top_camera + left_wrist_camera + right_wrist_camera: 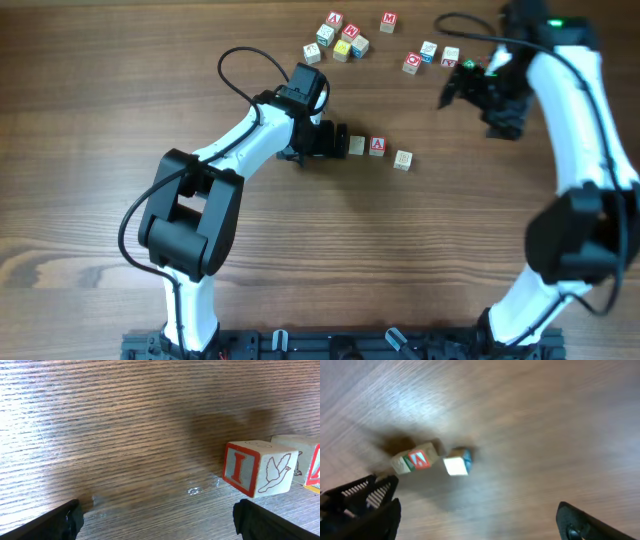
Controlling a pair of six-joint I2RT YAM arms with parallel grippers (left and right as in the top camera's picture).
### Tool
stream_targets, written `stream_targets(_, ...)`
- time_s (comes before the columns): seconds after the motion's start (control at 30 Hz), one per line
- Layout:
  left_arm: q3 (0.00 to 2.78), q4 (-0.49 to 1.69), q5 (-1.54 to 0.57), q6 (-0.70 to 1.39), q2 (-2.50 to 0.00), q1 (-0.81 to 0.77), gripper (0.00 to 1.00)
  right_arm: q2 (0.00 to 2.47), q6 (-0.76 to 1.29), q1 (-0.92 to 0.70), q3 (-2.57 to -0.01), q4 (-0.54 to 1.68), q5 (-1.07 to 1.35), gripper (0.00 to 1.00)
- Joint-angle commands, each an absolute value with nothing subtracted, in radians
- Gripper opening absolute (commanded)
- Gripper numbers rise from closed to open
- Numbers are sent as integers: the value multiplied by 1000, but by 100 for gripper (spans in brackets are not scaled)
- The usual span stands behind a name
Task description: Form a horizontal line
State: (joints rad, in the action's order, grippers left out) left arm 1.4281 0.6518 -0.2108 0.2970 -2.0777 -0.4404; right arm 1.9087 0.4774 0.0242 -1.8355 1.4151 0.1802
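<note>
**Tools gape beside a half-laid row of blocks**

Left tool rests low on the bench with its jaws spread wide and nothing between them. In the left wrist view the tool frames only bare wood grain, one dark fingertip at each lower corner. The I block, its red letter and bird outline plain in the left wrist view, sits upright just ahead of the tool, off toward the right-hand finger and outside the jaws. It is close to that finger, but contact cannot be made out.

Just right of the I block stands a red-lettered block; whether the two touch cannot be told. A third block lies further right of the I block and slightly nearer the robot, so the row sags at that end.

Well beyond the I block, toward the far edge, lies a loose cluster of seven blocks. Up and to the right of the I block sit four blocks, with the right tool just beside them. The right wrist view is blurred, but that tool shows wide open and empty, with a red-and-green block and a blue-sided block ahead of its fingers.

Left of the I block and nearer the robot, the bench is open wood out to its edges.
</note>
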Motion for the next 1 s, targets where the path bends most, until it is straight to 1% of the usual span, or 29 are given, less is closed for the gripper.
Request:
stream_targets(0.0, 1388, 667, -190, 299, -2128, -435, 100, 1791, 614, 21, -1864, 1498, -48, 100)
stream_targets(0.03, 1388, 667, -190, 299, -2128, -435, 100, 1758, 677, 21, -1864, 1547, -119, 100)
stream_targets(0.1, 1388, 667, -190, 299, -2128, -435, 100, 1723, 707, 21, -1864, 1593, -140, 100)
stream_targets(0.13, 1388, 667, -190, 299, -2128, -435, 100, 1703, 691, 21, -1860, 1608, -139, 100)
stream_targets(0.2, 1388, 667, -190, 299, -2128, -435, 100, 1682, 562, 18, -1832, 1608, -95, 100)
stream_targets(0.27, 1388, 667, -190, 299, -2128, -435, 100, 1683, 555, 18, -1766, 1601, -69, 98)
stream_targets(0.3, 1388, 667, -190, 299, -2128, -435, 100, 1683, 563, 18, -1718, 1584, -60, 84)
stream_targets(0.33, 1388, 667, -190, 299, -2128, -435, 100, 1683, 579, 17, -1667, 1563, -51, 66)
stream_targets(0.37, 1388, 667, -190, 299, -2128, -435, 100, 1683, 628, 11, -1532, 1481, 2, 41)
stream_targets(0.4, 1388, 667, -190, 299, -2128, -435, 100, 1683, 636, 4, -1456, 1421, 64, 30)
stream_targets(0.5, 1388, 667, -190, 299, -2128, -435, 100, 1687, 636, -26, -1236, 1196, 242, 5)
stream_targets(0.57, 1388, 667, -190, 299, -2128, -435, 100, 1687, 656, -49, -1113, 1001, 272, 4)
stream_targets(0.7, 1388, 667, -190, 299, -2128, -435, 100, 1687, 787, -89, -940, 640, 272, 4)
stream_targets(0.77, 1388, 667, -190, 299, -2128, -435, 100, 1695, 806, -101, -910, 543, 271, 4)
stream_targets(0.97, 1388, 667, -190, 299, -2128, -435, 100, 1754, 881, -167, -885, 402, 246, 5)
